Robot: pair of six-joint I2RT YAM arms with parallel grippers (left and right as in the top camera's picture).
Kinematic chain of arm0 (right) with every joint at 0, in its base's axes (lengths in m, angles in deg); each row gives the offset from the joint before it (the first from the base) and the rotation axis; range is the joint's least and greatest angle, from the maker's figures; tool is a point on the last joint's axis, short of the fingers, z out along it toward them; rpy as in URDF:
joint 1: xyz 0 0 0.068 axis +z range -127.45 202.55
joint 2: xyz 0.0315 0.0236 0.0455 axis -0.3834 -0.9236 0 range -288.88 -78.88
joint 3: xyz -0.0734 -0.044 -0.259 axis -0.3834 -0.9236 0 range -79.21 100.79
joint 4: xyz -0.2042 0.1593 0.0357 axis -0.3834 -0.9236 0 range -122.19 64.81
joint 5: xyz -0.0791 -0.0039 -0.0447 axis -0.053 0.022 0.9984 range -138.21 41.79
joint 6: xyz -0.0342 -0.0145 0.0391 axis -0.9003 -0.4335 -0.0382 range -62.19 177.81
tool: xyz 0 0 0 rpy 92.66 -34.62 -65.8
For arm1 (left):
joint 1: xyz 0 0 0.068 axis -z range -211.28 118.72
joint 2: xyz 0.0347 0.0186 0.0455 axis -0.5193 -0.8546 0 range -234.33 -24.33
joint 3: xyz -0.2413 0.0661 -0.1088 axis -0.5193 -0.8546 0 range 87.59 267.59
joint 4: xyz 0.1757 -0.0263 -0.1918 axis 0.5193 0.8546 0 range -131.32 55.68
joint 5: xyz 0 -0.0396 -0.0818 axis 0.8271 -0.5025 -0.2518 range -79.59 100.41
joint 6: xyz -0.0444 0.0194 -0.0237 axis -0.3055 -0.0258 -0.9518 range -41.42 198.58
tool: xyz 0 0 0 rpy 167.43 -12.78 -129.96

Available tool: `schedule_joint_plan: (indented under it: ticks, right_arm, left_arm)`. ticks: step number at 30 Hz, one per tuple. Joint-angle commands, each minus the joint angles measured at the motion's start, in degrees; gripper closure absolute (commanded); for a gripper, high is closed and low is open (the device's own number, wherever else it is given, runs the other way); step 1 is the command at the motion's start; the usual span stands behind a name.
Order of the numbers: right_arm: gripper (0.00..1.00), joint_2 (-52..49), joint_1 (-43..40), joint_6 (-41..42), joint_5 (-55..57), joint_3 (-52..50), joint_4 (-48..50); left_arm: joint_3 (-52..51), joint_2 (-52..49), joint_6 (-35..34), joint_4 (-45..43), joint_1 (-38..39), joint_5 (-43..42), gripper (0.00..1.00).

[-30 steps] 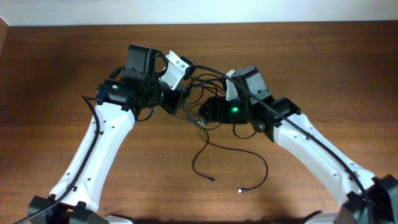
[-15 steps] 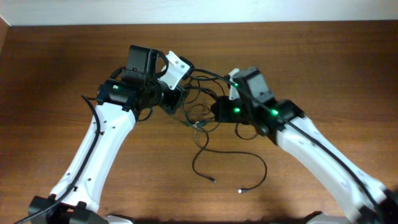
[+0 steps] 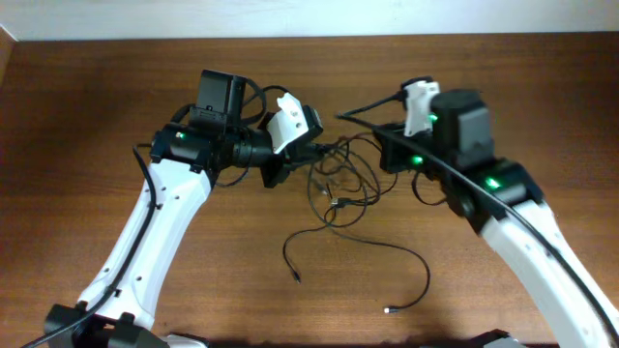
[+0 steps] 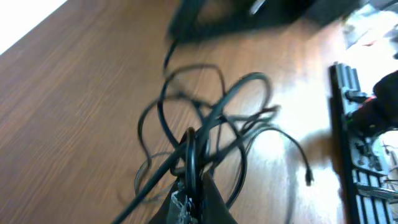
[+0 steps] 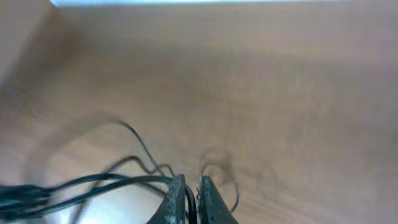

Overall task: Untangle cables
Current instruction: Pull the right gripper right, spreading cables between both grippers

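The cables hang as a loose black tangle between my two grippers over the middle of the wooden table. Two strands trail toward the front and end in small plugs. My left gripper is shut on a strand at the tangle's left side; in the left wrist view its fingers pinch one cord below the looped bundle. On the tangle's right side, my right gripper is shut on a strand. Its fingertips clamp a cord, and other strands stretch off to the left.
The table's back edge meets a white wall. Thick black arm cables run along both white arms. A dark metal rail with hardware shows at the right of the left wrist view.
My right gripper has shut on a strand and pulled back to the right, stretching the tangle wider. The left gripper shifted slightly right. The trailing loose ends slid across the table.
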Motion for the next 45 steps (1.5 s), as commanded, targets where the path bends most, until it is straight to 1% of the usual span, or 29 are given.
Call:
schedule_joint_plan:
  ticks: [1,4,6,7,8,9,10,11,14,16,17,18,19,20,22,23,25,27,29,30,32,37,38,39,40,42,43,45]
  right_arm:
    - [0.95,-6.58,-0.44,-1.55,-7.45,0.42,-4.42]
    - [0.95,-9.97,-0.46,1.84,-7.48,0.42,-8.02]
    - [0.95,-10.43,-0.46,2.23,-8.55,0.42,-10.86]
    - [0.84,-10.40,-0.46,2.25,-8.94,0.42,-12.48]
    - [0.71,-10.40,-0.55,2.25,-8.76,0.42,-13.62]
    - [0.52,-10.40,-0.94,2.27,-8.35,0.42,-14.49]
    - [0.44,-10.34,-1.75,2.67,-7.19,0.46,-15.21]
    - [0.42,-9.99,-3.32,3.91,-6.25,0.50,-15.61]
    - [0.41,-7.15,-8.79,4.20,-8.79,2.21,-15.98]
    - [0.41,-4.42,-10.34,1.66,-10.58,3.34,-15.93]
    - [0.41,-1.84,-10.60,-0.96,-10.91,3.98,-15.93]
    - [0.42,0.98,-10.29,-5.11,-11.89,4.24,-15.87]
    - [0.46,3.87,-9.60,-11.06,-13.81,4.22,-15.85]
    - [0.48,5.53,-8.85,-14.99,-15.37,4.22,-16.02]
    - [0.50,7.58,-7.32,-20.44,-18.75,4.22,-16.37]
    - [0.53,7.85,-6.47,-22.01,-20.50,4.22,-16.33]
    - [0.55,7.15,-5.64,-23.76,-22.45,4.22,-16.31]
    - [0.54,5.46,-5.57,-23.78,-25.14,4.22,-15.91]
    - [0.48,2.97,-5.55,-23.78,-25.86,4.22,-14.97]
    - [0.45,1.75,-5.57,-23.78,-25.83,4.22,-13.97]
    - [0.45,-0.63,-5.57,-23.74,-26.34,4.22,-10.86]
    - [0.46,-2.89,-5.51,-23.69,-28.22,4.22,-5.33]
    - [0.52,-3.30,-5.01,-23.69,-28.15,4.22,-4.61]
    - [0.64,-3.69,-4.52,-23.10,-26.84,4.22,-4.04]
    - [0.78,-4.11,-4.09,-20.79,-23.04,4.22,-3.41]
    - [0.94,-4.74,-3.69,-14.16,-12.57,4.22,-2.60]
    - [0.96,-4.74,-3.69,-9.20,-5.92,4.22,-2.51]
    - [0.96,-4.35,-4.09,-2.05,1.64,4.24,-2.54]
  left_arm:
    - [0.17,-0.17,1.97,-1.09,-0.26,-7.02,1.00]
    - [0.17,-0.17,1.95,-2.45,-0.26,-7.04,1.00]
    - [0.17,-0.17,1.92,-4.28,-0.26,-7.06,1.00]
    - [0.17,-0.17,1.90,-5.16,-0.26,-7.04,1.00]
    - [0.17,-0.17,1.64,-5.99,-0.26,-7.04,1.00]
    - [0.17,-0.17,0.74,-6.82,-0.26,-7.04,1.00]
    - [0.17,-0.17,-0.09,-7.37,-0.26,-7.04,1.00]
    - [0.17,-0.17,-0.26,-7.48,-0.26,-6.91,1.00]
    - [0.17,-0.17,-0.52,-6.99,-0.26,-2.99,1.00]
    - [0.17,-0.20,-1.38,-6.99,-0.26,-0.87,1.00]
    - [0.17,-0.20,-1.70,-6.99,-0.26,1.01,1.00]
    - [0.17,-0.20,-2.32,-6.99,-0.26,2.91,1.00]
    - [0.17,-0.20,-3.50,-7.02,-0.26,4.15,1.00]
    - [0.17,-0.20,-4.44,-7.04,-0.26,4.48,1.00]
    - [0.17,-0.20,-5.20,-7.04,-0.26,4.42,1.00]
    - [0.17,-0.20,-6.54,-7.17,-0.26,4.37,1.00]
    - [0.17,-0.20,-10.49,-7.23,-0.26,3.87,1.00]
    - [0.17,-0.20,-15.02,-7.21,-0.26,1.75,1.00]
    - [0.17,-0.20,-18.56,-7.21,-0.26,0.20,1.00]
    - [0.17,-0.20,-19.17,-7.19,-0.26,-1.73,1.00]
    - [0.17,-0.17,-19.15,-7.21,-0.26,-5.25,1.00]
    - [0.17,-0.20,-19.15,-7.21,-0.26,-7.19,1.00]
    - [0.17,-0.20,-19.15,-7.21,-0.26,-8.98,1.00]
    - [0.17,-0.20,-19.15,-7.21,-0.26,-10.25,1.00]
    - [0.17,-0.20,-19.15,-7.19,-0.26,-11.54,1.00]
    - [0.17,-0.20,-19.15,-6.99,-0.26,-11.98,0.99]
    - [0.17,-0.20,-19.15,-6.75,-0.26,-11.96,0.97]
    - [0.17,-0.17,-19.15,-5.57,-0.61,-10.54,0.95]
